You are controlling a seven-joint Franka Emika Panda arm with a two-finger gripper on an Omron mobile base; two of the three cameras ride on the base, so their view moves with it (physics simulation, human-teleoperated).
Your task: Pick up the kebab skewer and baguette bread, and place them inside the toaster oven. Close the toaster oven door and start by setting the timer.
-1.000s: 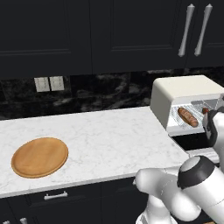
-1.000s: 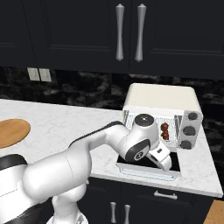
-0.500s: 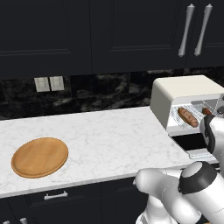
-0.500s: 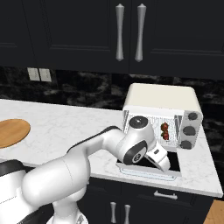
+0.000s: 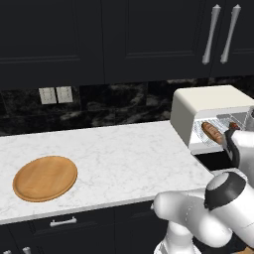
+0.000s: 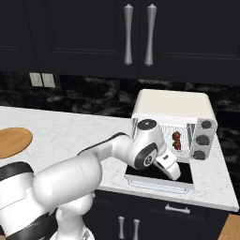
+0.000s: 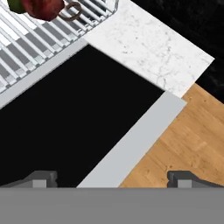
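Note:
The cream toaster oven (image 6: pixel 171 108) stands open at the counter's right end. Its dark glass door (image 6: pixel 154 175) lies folded down flat. On the wire rack (image 7: pixel 30 46) lies the kebab skewer (image 6: pixel 177 139), and its ringed end (image 7: pixel 48 8) appears at the top of the hand view. The baguette bread (image 5: pixel 212 132) rests on the rack to the skewer's left. My gripper (image 7: pixel 113 179) hangs open just above the door (image 7: pixel 65 118) and its silver handle bar (image 7: pixel 138 138), with nothing between the fingertips (image 7: pixel 41 178).
A round wooden plate (image 5: pixel 44 177) lies bare at the counter's left. Three grey knobs (image 6: pixel 205 138) run down the oven's right face. Marble counter (image 7: pixel 148 43) borders the door, and wooden floor (image 7: pixel 192 144) lies beyond the counter edge. Dark cabinets hang above.
My hand has barely moved and is still over the open door. The skewer and bread stay on the rack.

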